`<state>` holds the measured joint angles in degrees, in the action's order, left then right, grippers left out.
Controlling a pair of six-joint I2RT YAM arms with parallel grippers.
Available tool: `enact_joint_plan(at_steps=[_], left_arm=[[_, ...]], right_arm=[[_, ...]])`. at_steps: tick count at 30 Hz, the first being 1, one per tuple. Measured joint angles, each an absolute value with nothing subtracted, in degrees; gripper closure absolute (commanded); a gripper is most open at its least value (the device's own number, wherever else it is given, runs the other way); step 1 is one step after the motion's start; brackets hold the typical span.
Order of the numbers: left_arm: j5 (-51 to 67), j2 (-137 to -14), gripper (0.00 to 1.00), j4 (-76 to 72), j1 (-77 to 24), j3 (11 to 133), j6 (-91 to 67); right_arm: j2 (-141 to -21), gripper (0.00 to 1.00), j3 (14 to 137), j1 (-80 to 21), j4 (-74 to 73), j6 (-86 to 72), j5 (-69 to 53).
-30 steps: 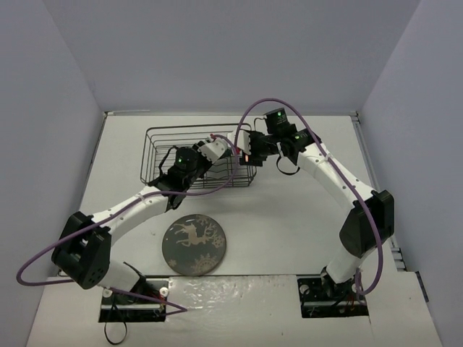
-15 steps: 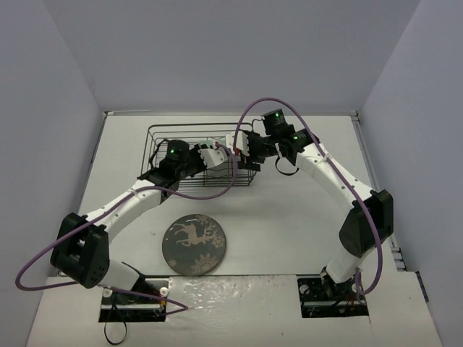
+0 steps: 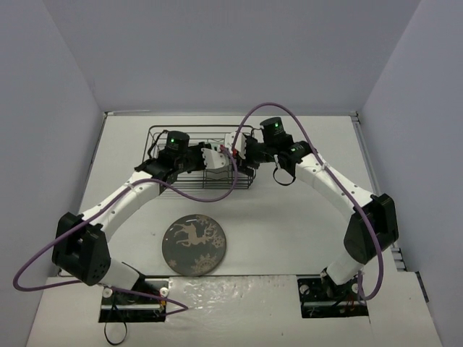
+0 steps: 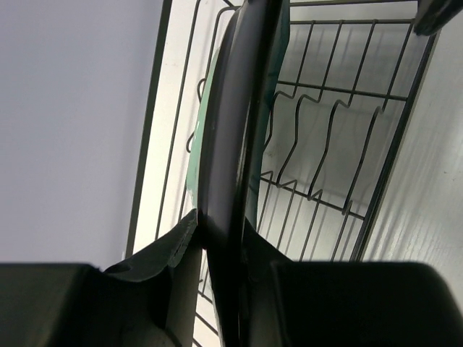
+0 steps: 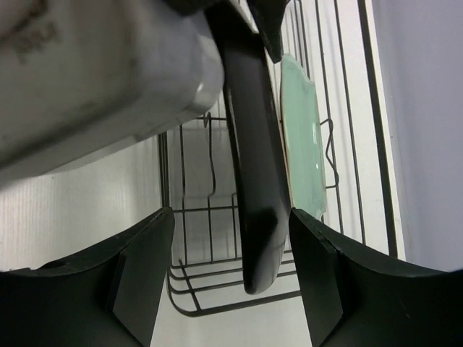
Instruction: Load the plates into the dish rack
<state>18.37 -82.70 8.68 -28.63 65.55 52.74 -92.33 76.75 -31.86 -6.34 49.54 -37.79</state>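
White tabletop (image 3: 289,217) under pale walls (image 3: 217,50); dish rack (image 3: 195,129) sits toward its far side; left gripper (image 4: 221,242) pinches the rim of the dark teal plate (image 4: 231,130), which stands on edge in the rack just beside the mint-green plate (image 5: 300,137); right gripper (image 5: 230,231) straddles the teal plate's other edge, jaws spread and clear of it; deer-patterned plate (image 3: 194,245) lies flat, well apart from the rack.

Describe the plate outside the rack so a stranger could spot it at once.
Find the rectangular black wire dish rack on the white table. Nearer the left arm's base, a dark grey round plate lies flat, alone, bearing a white deer.
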Motion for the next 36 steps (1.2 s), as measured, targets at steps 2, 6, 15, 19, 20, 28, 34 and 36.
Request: enact_joint_plan(at_steps=[2, 6, 15, 19, 20, 28, 34, 36], left_arm=[[18.75, -82.72, 1.0, 8.79, -28.46, 65.58, 52.75], [19.46, -82.72, 1.0, 8.79, -28.32, 65.58, 53.36], [19.19, -82.64, 0.27, 9.38, -26.93, 65.56, 51.46], [18.56, -81.82, 0.03, 9.25, -26.92, 64.95, 49.17], [18.25, -81.32, 0.03, 9.23, -26.92, 64.48, 48.61], [15.01, -75.96, 0.03, 9.3, -26.93, 61.27, 41.7], [13.38, -73.01, 0.03, 9.28, -21.56, 62.44, 29.28], [14.16, -73.12, 0.03, 8.67, -17.33, 65.26, 23.35]], right_arm=[[-92.33, 0.55, 76.11, -32.31, -3.6, 47.92, -35.8], [-93.11, 0.74, 75.96, -33.29, 0.11, 45.54, -31.57], [-96.42, 1.0, 77.74, -34.02, 4.88, 44.77, -30.12], [-96.77, 1.0, 78.04, -34.2, 6.17, 44.82, -28.86], [-96.77, 1.0, 78.04, -34.41, 6.41, 44.82, -28.37], [-95.69, 1.0, 77.36, -37.51, 9.9, 40.32, -22.27], [-94.72, 1.0, 74.28, -40.85, 14.97, 36.86, -16.34], [-94.83, 1.0, 73.61, -41.48, 15.38, 37.98, -14.88]])
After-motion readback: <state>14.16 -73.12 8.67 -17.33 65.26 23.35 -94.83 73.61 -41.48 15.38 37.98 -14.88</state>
